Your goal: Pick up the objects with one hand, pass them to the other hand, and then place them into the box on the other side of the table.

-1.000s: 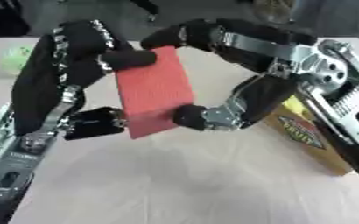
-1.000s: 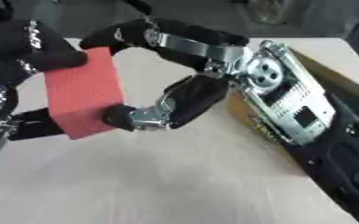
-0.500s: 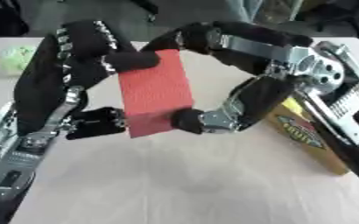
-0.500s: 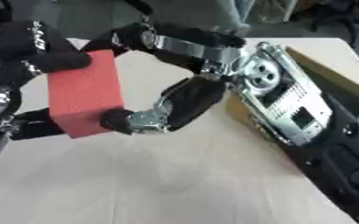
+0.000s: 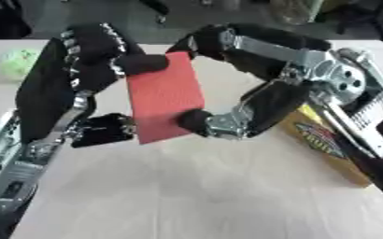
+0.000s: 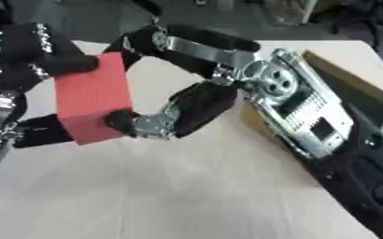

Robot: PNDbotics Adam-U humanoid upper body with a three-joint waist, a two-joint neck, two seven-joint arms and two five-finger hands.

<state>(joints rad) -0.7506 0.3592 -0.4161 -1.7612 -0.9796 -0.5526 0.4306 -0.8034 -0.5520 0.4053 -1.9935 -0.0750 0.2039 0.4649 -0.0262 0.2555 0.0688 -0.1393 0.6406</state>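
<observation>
A red block [image 5: 164, 95] hangs above the table left of the middle in both views. My left hand [image 5: 80, 84] comes in from the left, its fingers curled over the block's top left corner and its thumb under the lower left. My right hand [image 5: 252, 105] reaches in from the right; its fingers arch over the block's top edge and its thumb tip presses the lower right face. Both hands hold the block at once. A cardboard box [image 5: 325, 144] with yellow printed sides sits at the right edge, largely hidden by my right forearm.
A pale green ball [image 5: 17, 63] lies on the table at the far left. The light wooden tabletop [image 5: 195, 196] stretches toward the near edge. Dark shapes stand beyond the table's far edge.
The block and both hands have stayed almost in place; the right hand's fingers have closed slightly further over the block's top edge.
</observation>
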